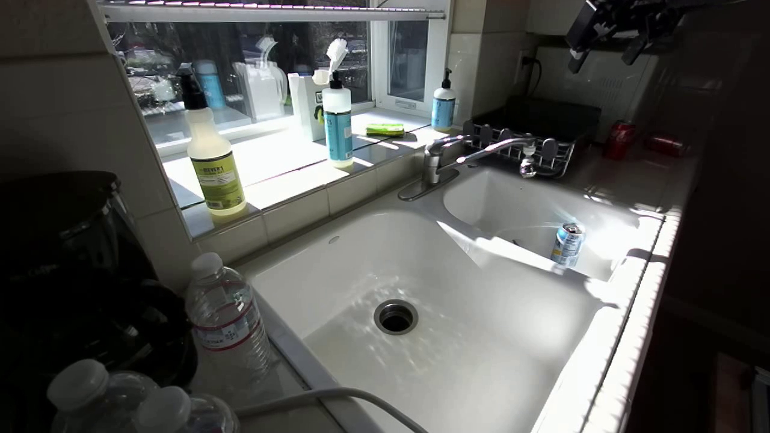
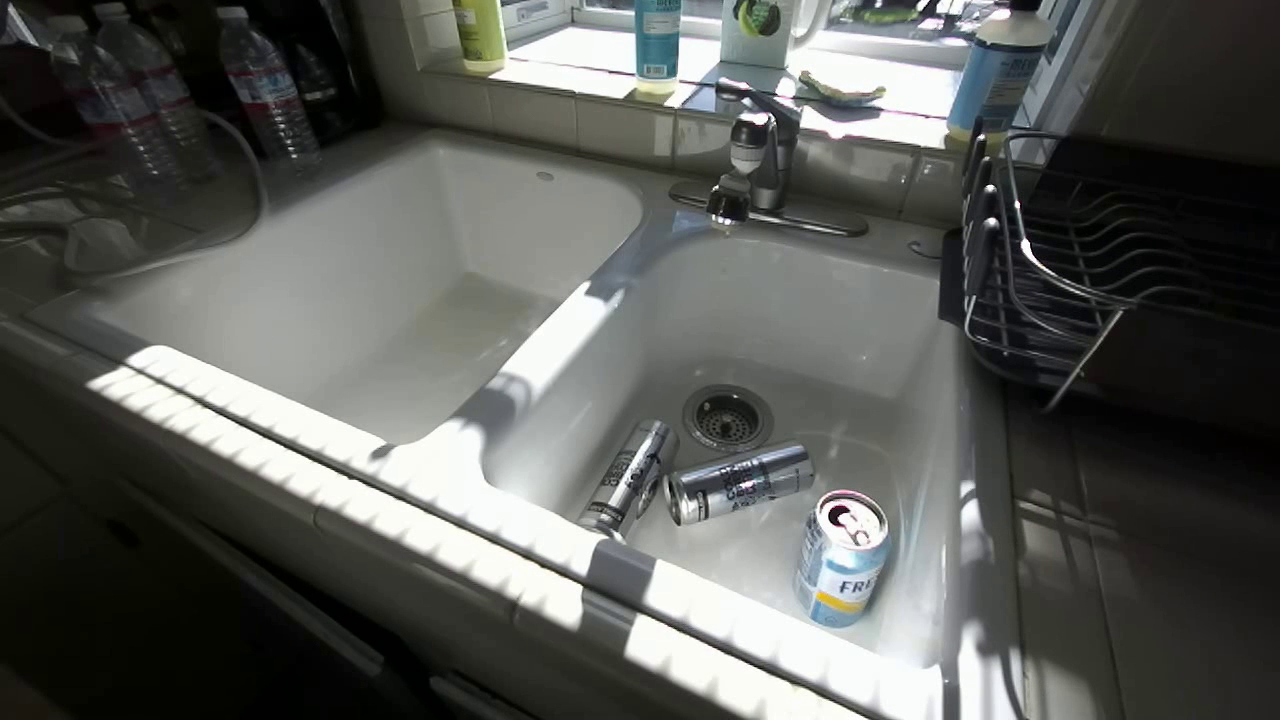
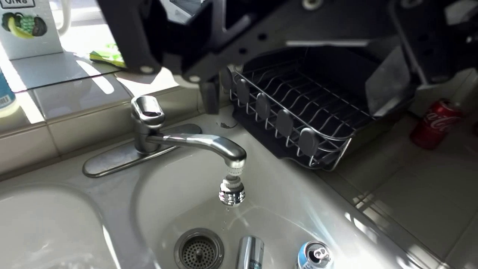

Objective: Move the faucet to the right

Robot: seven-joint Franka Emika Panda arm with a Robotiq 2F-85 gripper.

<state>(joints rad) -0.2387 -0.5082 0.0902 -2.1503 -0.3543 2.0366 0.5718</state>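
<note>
Faucet (image 3: 168, 139) stood at the back of the sink (image 2: 565, 330), spout (image 3: 207, 142) over the basin (image 2: 820, 310) with cans (image 2: 742, 483). My end effector (image 1: 603, 61) hung apart from it, fingers (image 3: 211, 99) spread, nothing between. I judged the chrome stiff, firmly anchored, light to swing sideways but slick to grip; best hold, mid-spout, clear of the nozzle (image 3: 232, 194), which might loosen.

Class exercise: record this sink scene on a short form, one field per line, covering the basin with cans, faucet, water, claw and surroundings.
Basin: holds one upright blue can and two silver cans on their sides
Faucet: chrome, its spout over that basin
Water drops: a few, below the spout
Claw: open, apart from the faucet
Nearby: dish rack, two red cans
Windowsill: three bottles, among other things
</note>
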